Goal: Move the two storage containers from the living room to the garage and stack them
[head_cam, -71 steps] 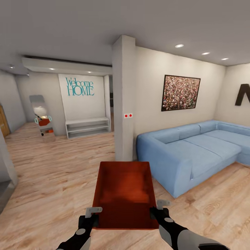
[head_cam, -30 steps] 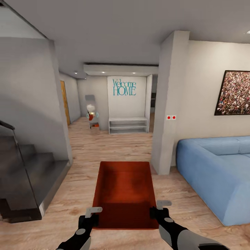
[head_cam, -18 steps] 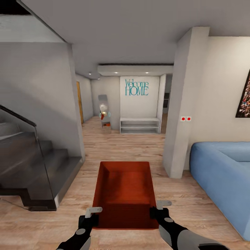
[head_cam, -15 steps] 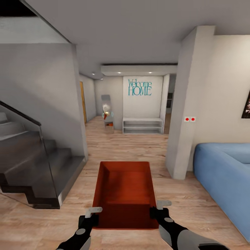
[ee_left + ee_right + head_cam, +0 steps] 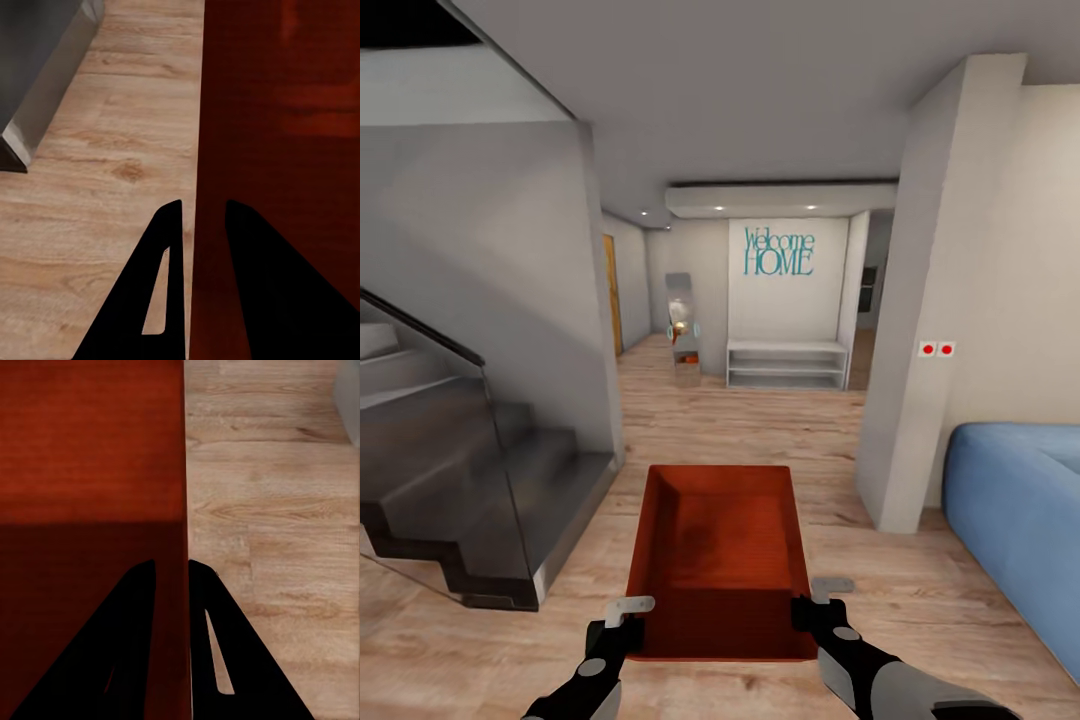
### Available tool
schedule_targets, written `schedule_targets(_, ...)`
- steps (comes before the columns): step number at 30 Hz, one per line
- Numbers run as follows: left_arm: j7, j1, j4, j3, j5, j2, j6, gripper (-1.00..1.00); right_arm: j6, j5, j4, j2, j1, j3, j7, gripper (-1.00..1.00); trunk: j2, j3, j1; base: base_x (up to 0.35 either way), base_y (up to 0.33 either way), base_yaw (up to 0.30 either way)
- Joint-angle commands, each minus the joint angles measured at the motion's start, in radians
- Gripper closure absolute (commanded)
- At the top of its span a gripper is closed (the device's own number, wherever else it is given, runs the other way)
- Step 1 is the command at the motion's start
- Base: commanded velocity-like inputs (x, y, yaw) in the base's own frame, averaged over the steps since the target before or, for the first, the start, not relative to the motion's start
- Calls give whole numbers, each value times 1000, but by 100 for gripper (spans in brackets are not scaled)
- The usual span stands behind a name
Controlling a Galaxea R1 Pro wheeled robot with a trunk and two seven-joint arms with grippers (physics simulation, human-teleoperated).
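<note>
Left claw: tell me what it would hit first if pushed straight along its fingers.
The left claw already straddles the storage container wall; pushed on, that wall would probably bottom out in it.

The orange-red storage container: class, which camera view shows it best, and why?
The head view: the storage container shows whole, open top and inside, held between both grippers. The left wrist view shows one wall pinched between dark fingers; the right wrist view shows the opposite wall likewise.

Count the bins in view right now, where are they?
1. The bin is held off the wood floor between the left gripper and the right gripper, each clamped on a side wall. A second bin may be elsewhere.
</note>
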Motion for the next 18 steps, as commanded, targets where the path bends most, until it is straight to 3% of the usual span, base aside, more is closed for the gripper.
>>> schedule_targets(1,12,-2,-2,10,-4,0,-61,100,-6,-22,4,0,0,-17,-9,100,-1,-2,1,320,0,1)
schedule_targets(18,10,-2,-2,11,-4,0,-61,100,-5,-23,4,0,0,-17,-9,100,-1,-2,1,321,0,0)
